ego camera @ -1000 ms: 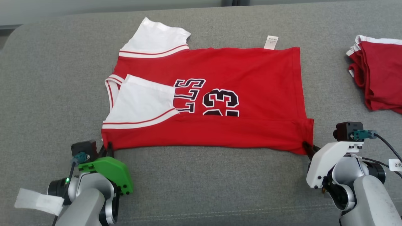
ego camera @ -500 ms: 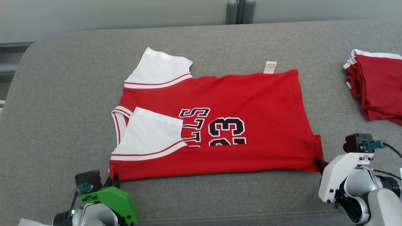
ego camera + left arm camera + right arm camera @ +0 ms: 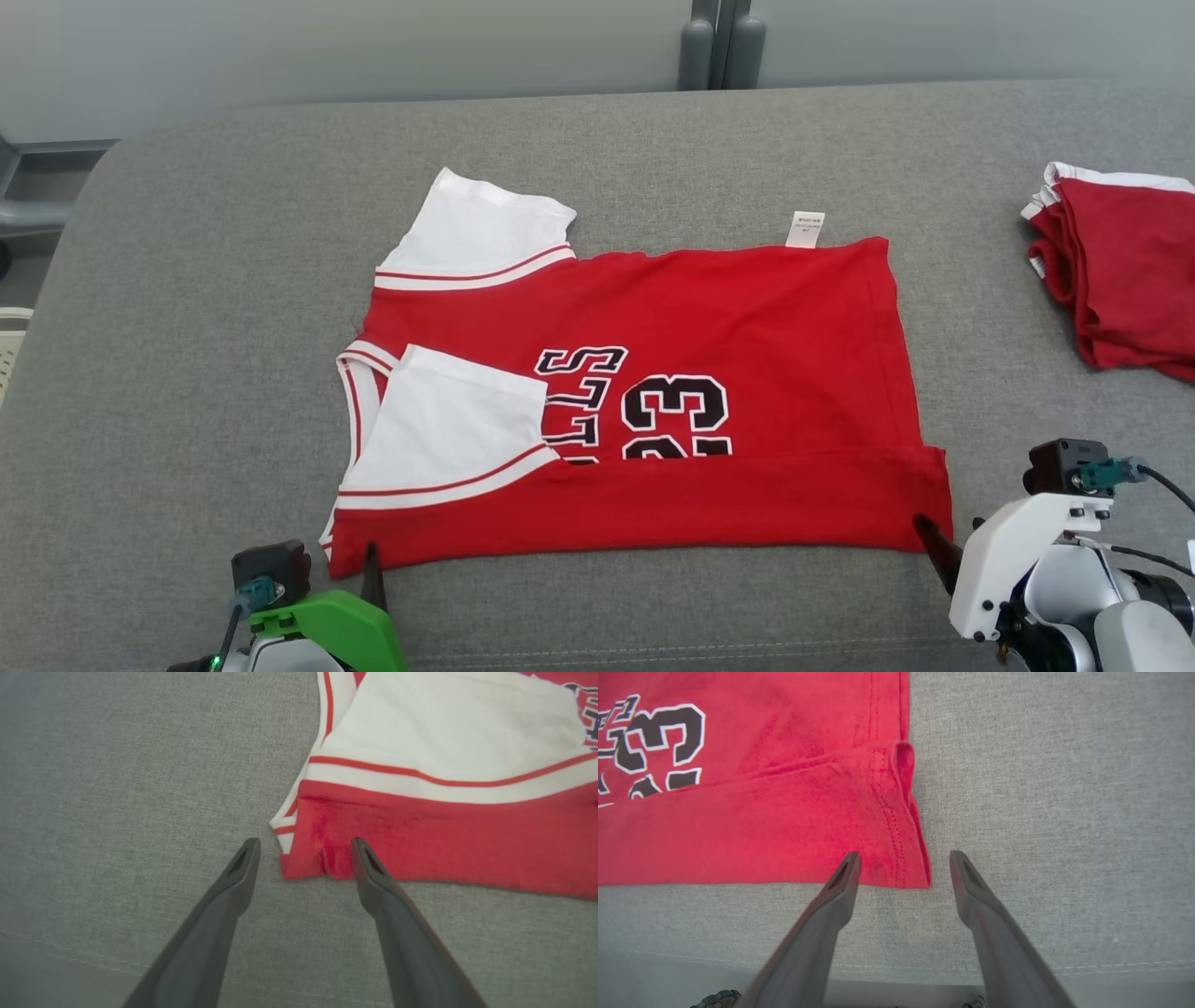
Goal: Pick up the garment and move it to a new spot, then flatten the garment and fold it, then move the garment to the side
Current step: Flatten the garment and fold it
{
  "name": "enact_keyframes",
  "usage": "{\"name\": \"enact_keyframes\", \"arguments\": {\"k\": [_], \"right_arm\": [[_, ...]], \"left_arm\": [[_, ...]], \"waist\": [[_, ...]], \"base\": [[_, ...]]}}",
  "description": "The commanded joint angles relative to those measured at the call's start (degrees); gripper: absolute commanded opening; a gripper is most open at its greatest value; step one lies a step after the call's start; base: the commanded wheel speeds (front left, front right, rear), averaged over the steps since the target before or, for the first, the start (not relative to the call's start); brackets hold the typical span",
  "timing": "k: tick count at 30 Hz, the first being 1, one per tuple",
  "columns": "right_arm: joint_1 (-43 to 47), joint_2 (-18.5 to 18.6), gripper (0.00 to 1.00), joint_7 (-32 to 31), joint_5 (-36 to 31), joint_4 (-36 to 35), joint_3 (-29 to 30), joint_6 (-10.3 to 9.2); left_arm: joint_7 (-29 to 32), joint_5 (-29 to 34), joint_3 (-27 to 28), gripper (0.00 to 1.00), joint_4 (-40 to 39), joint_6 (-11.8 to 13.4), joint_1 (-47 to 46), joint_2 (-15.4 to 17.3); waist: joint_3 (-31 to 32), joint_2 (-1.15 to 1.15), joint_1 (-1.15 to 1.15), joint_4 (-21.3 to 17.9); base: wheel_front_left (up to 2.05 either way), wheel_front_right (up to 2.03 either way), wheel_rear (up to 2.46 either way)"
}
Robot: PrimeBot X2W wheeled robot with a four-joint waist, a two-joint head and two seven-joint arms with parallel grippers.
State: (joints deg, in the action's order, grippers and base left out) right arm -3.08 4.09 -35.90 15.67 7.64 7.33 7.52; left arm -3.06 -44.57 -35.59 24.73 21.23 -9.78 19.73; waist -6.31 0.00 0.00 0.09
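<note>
The red shirt lies flat on the grey couch, stretched left to right. The left claw and right claw sit open and empty, one at each near corner.

On one grey woven upholstered surface: one red fabric jersey with black-and-white lettering, with two white red-trimmed sleeves, the far sleeve and the folded-in sleeve, one small white care label and two printed numerals. At the right edge, one heap of red-and-white cloth, number of pieces within impossible to tell. Two robot grippers, the left gripper and the right gripper, two long dark fingers apiece, four in all. One green wrist bracket, one white wrist bracket. Beyond the far edge, two rounded grey posts, side by side.
</note>
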Motion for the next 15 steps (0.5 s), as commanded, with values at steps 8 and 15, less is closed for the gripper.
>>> {"name": "enact_keyframes", "arguments": {"k": [8, 15], "right_arm": [[2.58, -1.00, 1.00, 6.86, 0.15, -1.45, 3.04, -0.05], [3.55, -1.13, 1.00, 15.78, 2.75, -0.80, 1.43, -0.05]], "left_arm": [[-7.75, 2.75, 2.23, 1.00, -2.39, 2.72, 0.84, 0.98], [-11.12, 4.89, 4.31, 1.00, -8.97, 4.70, 1.97, 1.92]], "waist": [[3.87, 0.00, 0.00, 0.76], [7.26, 0.00, 0.00, 1.50]], "base": [[0.00, 0.00, 0.00], [0.00, 0.00, 0.00]]}}
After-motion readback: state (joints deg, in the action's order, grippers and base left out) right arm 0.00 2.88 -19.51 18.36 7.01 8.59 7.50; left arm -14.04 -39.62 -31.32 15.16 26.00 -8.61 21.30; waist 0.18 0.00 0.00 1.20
